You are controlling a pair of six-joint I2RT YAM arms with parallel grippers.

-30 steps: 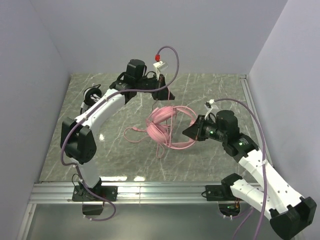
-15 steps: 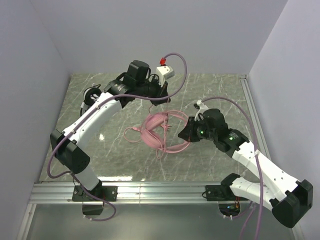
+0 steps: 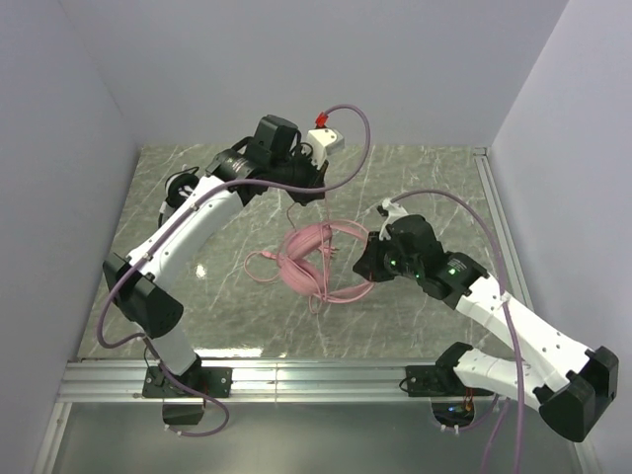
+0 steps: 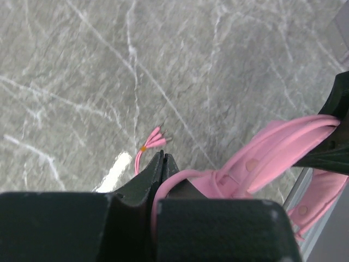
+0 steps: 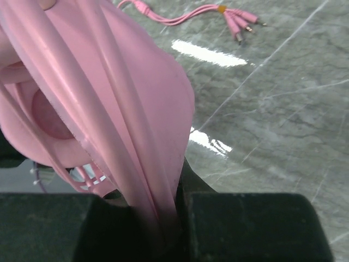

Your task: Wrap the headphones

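Note:
The pink headphones (image 3: 318, 259) lie mid-table with the pink cable (image 3: 262, 265) looping to their left. My right gripper (image 3: 367, 265) is shut on the headband, which fills the right wrist view as broad pink bands (image 5: 109, 109) running down between the jaws (image 5: 174, 183). My left gripper (image 3: 303, 197) hangs just behind the headset, shut on a stretch of the pink cable (image 4: 163, 188) that curves out from between its closed tips (image 4: 162, 159). The cable's plug ends (image 4: 154, 139) rest on the marble below. The black-and-white headphones (image 3: 181, 188) sit at the far left, mostly hidden by the left arm.
Grey marble tabletop (image 3: 425, 188) boxed in by pale walls on three sides. A metal rail (image 3: 316, 375) runs along the near edge. The purple arm cables (image 3: 355, 128) arc above the table.
The right gripper has pulled the pink headphones a little leftward. The left arm has shifted only slightly, still pinching the cable.

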